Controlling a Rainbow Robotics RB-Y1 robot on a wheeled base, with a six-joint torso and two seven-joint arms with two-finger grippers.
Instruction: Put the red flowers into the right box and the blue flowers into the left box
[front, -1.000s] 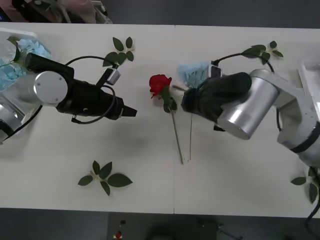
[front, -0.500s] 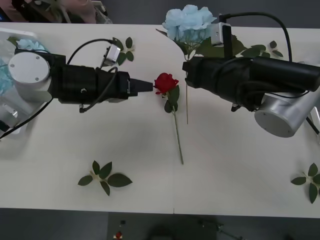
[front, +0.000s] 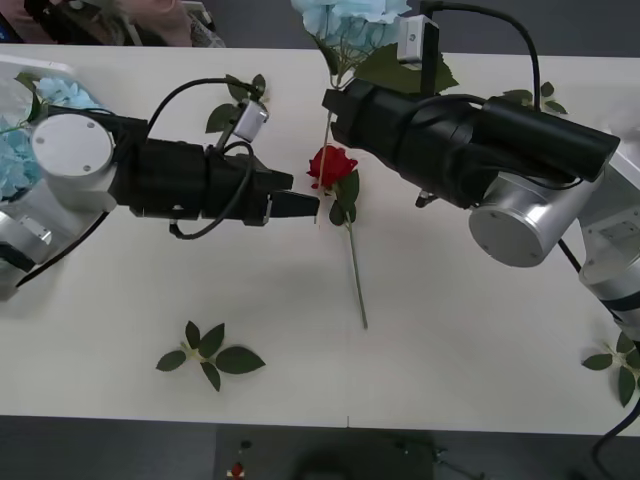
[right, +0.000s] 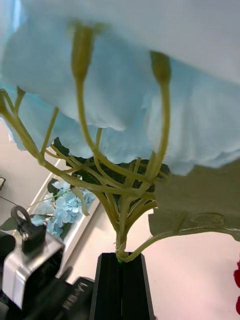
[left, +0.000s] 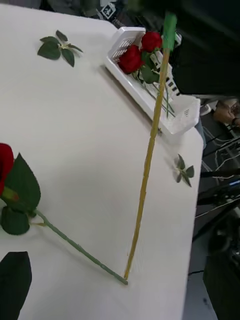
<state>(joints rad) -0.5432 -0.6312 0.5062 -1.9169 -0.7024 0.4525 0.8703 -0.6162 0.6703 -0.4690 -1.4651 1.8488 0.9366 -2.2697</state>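
Observation:
My right gripper (front: 331, 106) is shut on the stem of a blue flower (front: 345, 14), held above the table's far middle. Its pale head (right: 125, 75) is raised and its long stem (left: 147, 160) hangs down toward the table. A red flower (front: 329, 165) lies on the table beneath it, bloom toward the far side and stem (front: 355, 275) running toward me. My left gripper (front: 297, 197) is open just left of that bloom. The left box (front: 40, 70) at the far left holds blue flowers (front: 20, 110). The right box (left: 145, 100) holds red flowers (left: 132, 57).
Loose green leaf sprigs lie at the front left (front: 212, 355), the far left of centre (front: 240, 100), the far right (front: 525, 100) and the front right edge (front: 615, 365). Both black forearms crowd the table's middle.
My right gripper has carried the blue flower left and higher, so its stem now hangs beside the red bloom. My left gripper has slid right and slightly toward me, close to that bloom.

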